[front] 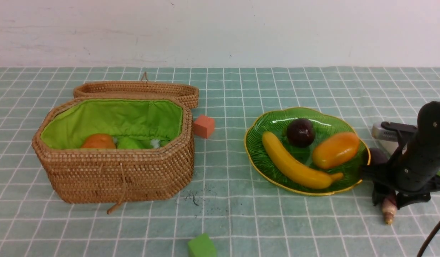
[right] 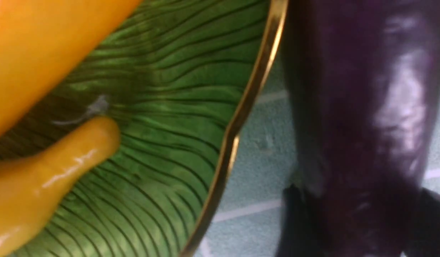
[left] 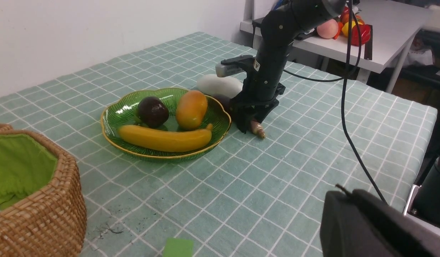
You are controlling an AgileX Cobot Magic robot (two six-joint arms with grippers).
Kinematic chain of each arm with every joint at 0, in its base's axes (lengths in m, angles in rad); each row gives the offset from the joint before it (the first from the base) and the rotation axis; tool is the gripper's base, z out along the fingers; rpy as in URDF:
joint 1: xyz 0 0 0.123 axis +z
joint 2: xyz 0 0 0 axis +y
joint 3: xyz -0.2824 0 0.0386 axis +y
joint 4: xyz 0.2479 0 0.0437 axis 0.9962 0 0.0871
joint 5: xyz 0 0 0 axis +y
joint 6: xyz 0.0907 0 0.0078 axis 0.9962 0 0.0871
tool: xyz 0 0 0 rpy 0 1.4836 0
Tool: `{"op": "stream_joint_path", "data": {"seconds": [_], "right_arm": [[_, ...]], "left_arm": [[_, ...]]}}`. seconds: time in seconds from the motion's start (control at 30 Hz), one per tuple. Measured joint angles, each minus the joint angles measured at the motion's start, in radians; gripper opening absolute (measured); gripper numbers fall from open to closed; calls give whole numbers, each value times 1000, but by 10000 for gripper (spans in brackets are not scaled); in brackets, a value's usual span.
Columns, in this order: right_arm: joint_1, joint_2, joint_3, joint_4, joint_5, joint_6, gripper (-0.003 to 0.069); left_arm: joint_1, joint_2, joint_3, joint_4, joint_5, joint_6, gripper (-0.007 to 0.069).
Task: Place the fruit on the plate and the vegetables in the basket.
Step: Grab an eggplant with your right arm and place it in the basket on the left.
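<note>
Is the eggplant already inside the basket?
No, the eggplant lies beside the plate, outside the basket.

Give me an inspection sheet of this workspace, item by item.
Surface: green checked tablecloth; dark smudges near the basket.
Job's things: banana, mangosteen and mango on the plate; potato and gourd in the open basket; eggplant and white radish on the cloth beside the plate.
Clutter: orange-red cube beside the basket; green cube at the near edge.
Grippers: right gripper straddles the eggplant, grip unclear; left gripper shut.
Cables: black cable near the right gripper.
Surroundings: white wall; side table with toy produce.
</note>
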Motion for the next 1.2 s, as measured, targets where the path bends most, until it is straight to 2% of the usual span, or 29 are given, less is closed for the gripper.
{"op": "stream_joint_path", "data": {"seconds": [0.07,0.1,0.37,0.6,0.77,0.8,0.87,0.9,0.97,1.0,1.03,1.1,1.2], "right_arm": [[0,0,-1,-3,3,-16,284],[0,0,-1,-3,6,-23,280],[0,-48,3,16,89,-32,280],[0,-233,3,24,181,-26,280],[80,-363,-53,115,225,-149,280],[112,-371,-83,145,226,-191,280],[242,-361,-213,255,222,-356,280],[264,-355,-235,271,222,-382,280],[405,-295,-396,364,202,-540,280],[444,-259,-448,385,195,-604,280],[453,-251,-474,390,192,-616,280],[550,-142,-631,439,174,-749,280],[637,25,-808,470,118,-862,280]], "left_arm": [[0,0,0,0,0,-1,8],[0,0,0,0,0,-2,9],[0,0,0,0,0,-2,11],[0,0,0,0,2,-4,11],[0,1,0,40,19,-69,11],[0,5,0,73,23,-97,11],[0,18,0,206,51,-209,14],[0,20,0,232,54,-231,14],[0,40,0,417,95,-394,14],[0,43,0,461,101,-433,14],[0,45,0,488,104,-460,14],[0,51,0,640,114,-612,14],[0,51,0,787,115,-781,14]]}}
